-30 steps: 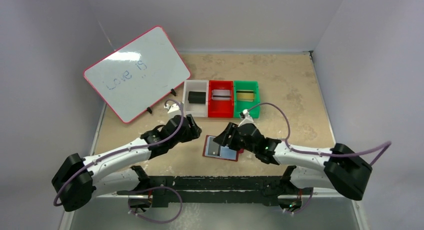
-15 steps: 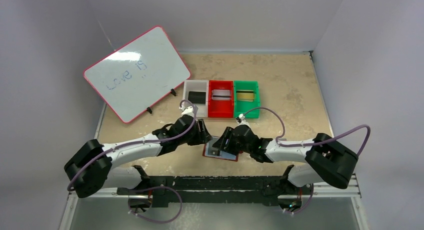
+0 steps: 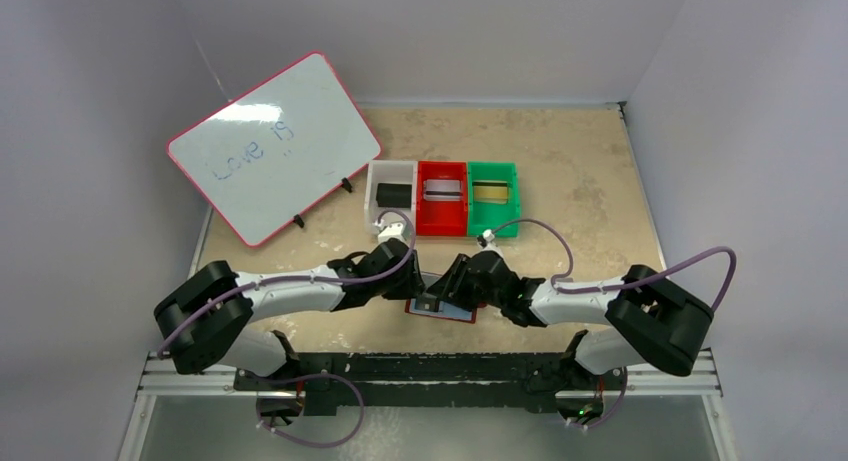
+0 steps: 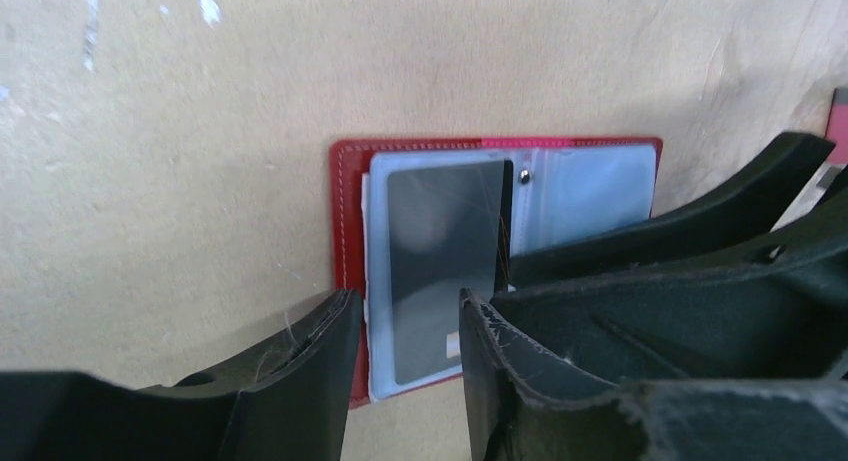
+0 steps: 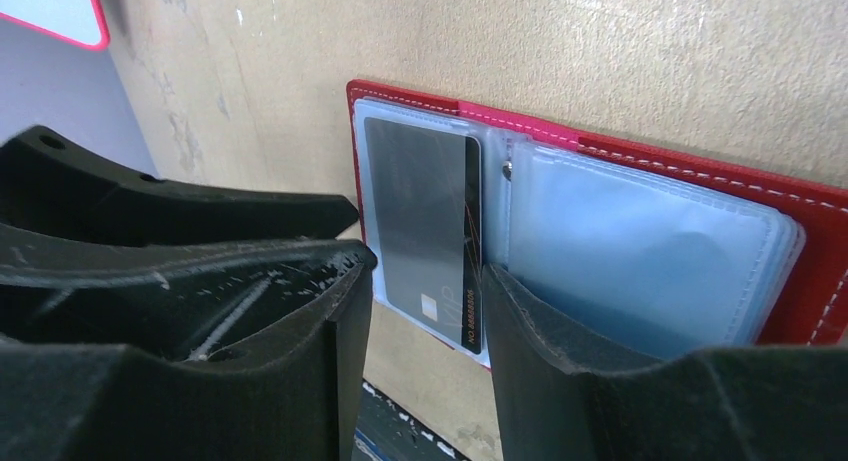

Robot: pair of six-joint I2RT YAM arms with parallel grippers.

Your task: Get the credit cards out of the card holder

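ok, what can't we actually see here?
Top external: the open dark red book-style card holder is mostly covered by the left gripper and right gripper.
Left wrist: its right page is partly hidden by the right gripper's finger.
Both wrist views: any cards behind the black plastic card are hidden by it.

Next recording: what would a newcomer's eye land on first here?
The open dark red card holder lies front and centre, a dark card in one sleeve, with the left pincer and right pincer both open and crowded over it. Behind stand a white bin, red bin and green bin in a row; a tilted whiteboard sits far left.
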